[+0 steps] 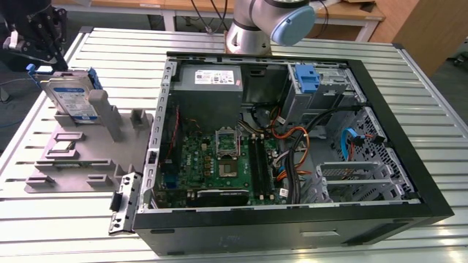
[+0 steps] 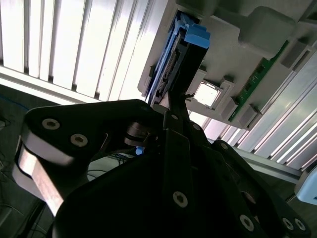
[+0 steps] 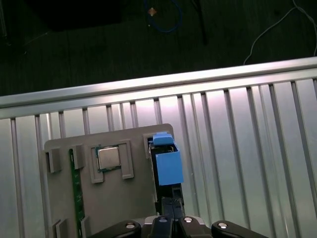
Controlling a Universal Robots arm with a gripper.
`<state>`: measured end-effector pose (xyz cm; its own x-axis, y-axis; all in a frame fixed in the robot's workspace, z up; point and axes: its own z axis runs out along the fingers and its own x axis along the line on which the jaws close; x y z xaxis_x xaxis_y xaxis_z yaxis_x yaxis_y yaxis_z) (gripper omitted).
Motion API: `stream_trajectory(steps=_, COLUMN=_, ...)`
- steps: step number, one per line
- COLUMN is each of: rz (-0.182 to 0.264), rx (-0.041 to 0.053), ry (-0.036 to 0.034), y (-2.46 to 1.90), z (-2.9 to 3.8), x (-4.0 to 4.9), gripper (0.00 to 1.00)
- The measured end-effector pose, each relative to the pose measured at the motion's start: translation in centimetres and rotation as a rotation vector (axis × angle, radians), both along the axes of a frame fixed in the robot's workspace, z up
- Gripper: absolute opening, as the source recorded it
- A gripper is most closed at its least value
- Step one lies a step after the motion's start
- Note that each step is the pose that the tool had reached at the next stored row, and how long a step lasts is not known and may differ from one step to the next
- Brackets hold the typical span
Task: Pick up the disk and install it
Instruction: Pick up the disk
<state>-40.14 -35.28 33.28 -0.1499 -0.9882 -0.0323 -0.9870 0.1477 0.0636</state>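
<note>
Gripper (image 2: 173,106) hangs just over the disk (image 2: 179,62), which stands on edge in its grey holder (image 3: 124,198), likely so it is easy to grab; whether it grips, I cannot tell

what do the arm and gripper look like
The arm is a silver-grey metal tube with a rounded light-blue joint cap. The gripper is matte black, built of flat linkage plates with rounded ends, pinned together by round silver screws.
</note>
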Motion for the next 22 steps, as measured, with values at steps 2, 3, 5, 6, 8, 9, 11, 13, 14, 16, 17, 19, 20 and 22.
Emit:
stream_trajectory(steps=2, rz=0.001, rx=0.0000, ry=0.0001, y=0.00, z=0.00, x=0.00, gripper=0.10)
stream_trajectory(steps=3, rz=0.001, rx=0.0000, ry=0.0000, y=0.00, z=0.00, x=0.00, gripper=0.10)
stream_trajectory(steps=5, rz=0.001, rx=0.0001, ry=-0.0002, y=0.00, z=0.00, x=0.00, gripper=0.10)
stream_trajectory(steps=6, rz=0.001, rx=0.0002, ry=-0.0004, y=0.00, z=0.02, x=0.00, gripper=0.10)
stream_trajectory(steps=8, rz=0.001, rx=0.0001, ry=-0.0002, y=0.00, z=0.05, x=0.00, gripper=0.10)
stream_trajectory(steps=9, rz=0.001, rx=0.0000, ry=-0.0001, y=0.00, z=0.06, x=0.00, gripper=0.10)
stream_trajectory(steps=11, rz=0.001, rx=0.0000, ry=-0.0001, y=0.00, z=0.07, x=0.00, gripper=0.10)
stream_trajectory(steps=13, rz=0.001, rx=0.0000, ry=-0.0001, y=0.00, z=0.07, x=0.00, gripper=0.10)
stream_trajectory(steps=14, rz=0.001, rx=0.0000, ry=0.0000, y=0.00, z=0.08, x=0.00, gripper=0.10)
stream_trajectory(steps=16, rz=0.001, rx=0.0000, ry=-0.0001, y=0.00, z=0.08, x=0.00, gripper=0.10)
stream_trajectory(steps=17, rz=0.001, rx=0.0000, ry=-0.0001, y=0.00, z=0.08, x=0.00, gripper=0.10)
stream_trajectory(steps=19, rz=0.001, rx=0.0000, ry=-0.0001, y=0.00, z=0.09, x=0.00, gripper=0.10)
stream_trajectory(steps=20, rz=0.001, rx=0.0000, ry=0.0000, y=0.00, z=0.09, x=0.00, gripper=0.10)
stream_trajectory(steps=22, rz=0.001, rx=0.0000, ry=0.0000, y=0.00, z=0.10, x=0.00, gripper=0.11)
